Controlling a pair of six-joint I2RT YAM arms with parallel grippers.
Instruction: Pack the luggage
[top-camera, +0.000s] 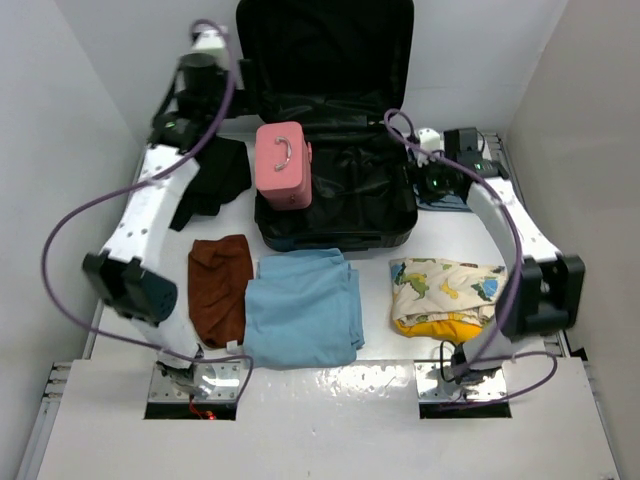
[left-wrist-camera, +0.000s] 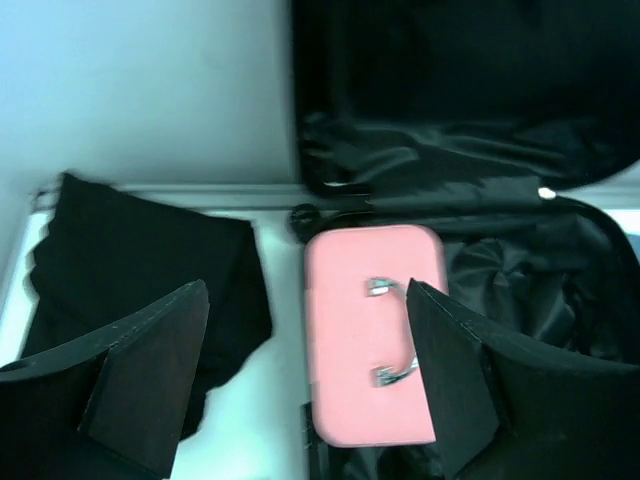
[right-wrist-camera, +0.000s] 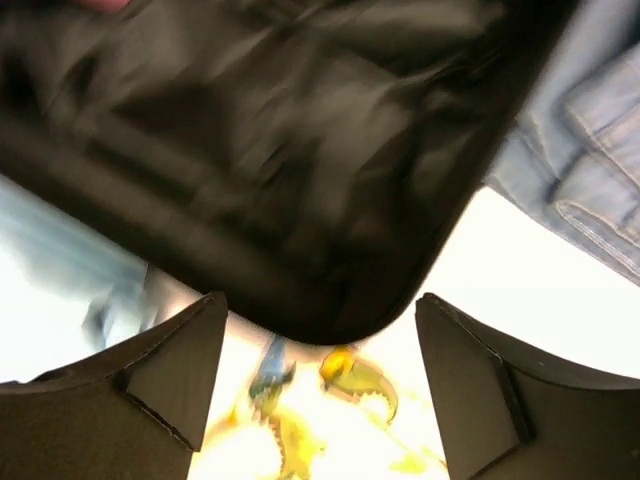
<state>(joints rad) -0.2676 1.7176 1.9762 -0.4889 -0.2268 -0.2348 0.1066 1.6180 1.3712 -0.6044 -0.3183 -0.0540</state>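
The luggage (top-camera: 335, 190) lies open in the upper middle of the overhead view. It is one big black hard case with rounded corners. Its lid (top-camera: 325, 45) stands up against the back wall, and the lining is slack, shiny black fabric full of creases.

At its left edge sits one small pink case (top-camera: 282, 165), boxy and smooth, with a curved metal handle on top. Left of that, a limp black garment (top-camera: 215, 180) is crumpled on the white table (top-camera: 380, 370).

Three folded cloths lie in a row across the lower middle. They are a rust-brown napped one (top-camera: 222, 290), a light blue one (top-camera: 303, 307) folded square, and a cream dinosaur-print one (top-camera: 445, 283) with yellow showing underneath. One piece of pale denim (right-wrist-camera: 590, 150) with stitched seams lies by the suitcase's right corner.

The left gripper (left-wrist-camera: 305, 330) hangs above the pink case, its two flat black fingers spread wide with nothing between them. The right gripper (right-wrist-camera: 320, 370) is likewise parted and empty, over the suitcase's rounded corner and the dinosaur print.
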